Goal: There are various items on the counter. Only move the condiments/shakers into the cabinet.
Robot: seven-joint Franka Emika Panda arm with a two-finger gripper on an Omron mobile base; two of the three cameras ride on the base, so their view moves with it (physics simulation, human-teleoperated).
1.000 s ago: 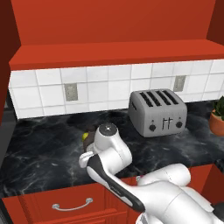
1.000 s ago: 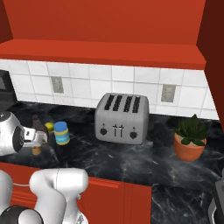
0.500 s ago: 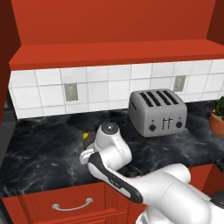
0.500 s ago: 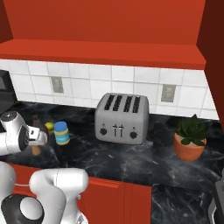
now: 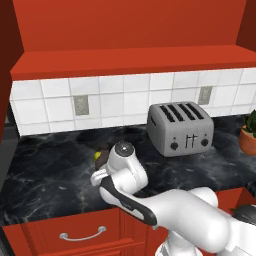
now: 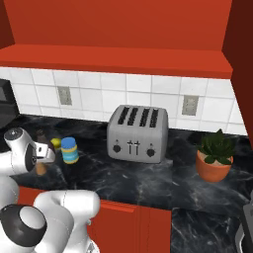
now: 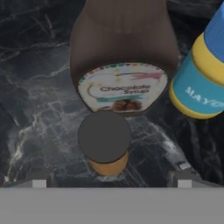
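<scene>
Tabletop (image 6: 148,173): one brown syrup bottle (image 7: 124,57), one tan shaker (image 7: 105,142), one blue-capped jar (image 6: 69,150), one yellow fruit (image 6: 55,143), one toaster (image 6: 138,133). Hand (image 7: 111,183) open, directly above shaker.

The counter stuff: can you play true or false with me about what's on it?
1. The dark brown bottle has a label that says Chocolate Syrup. True.
2. The gripper is squeezing the small tan shaker. False: its jaws stand open on either side of the shaker, not touching it.
3. The blue-capped yellow jar sits inside the cabinet. False: it stands on the counter.
4. A plant in an orange pot stands to the right of the toaster. True.
</scene>
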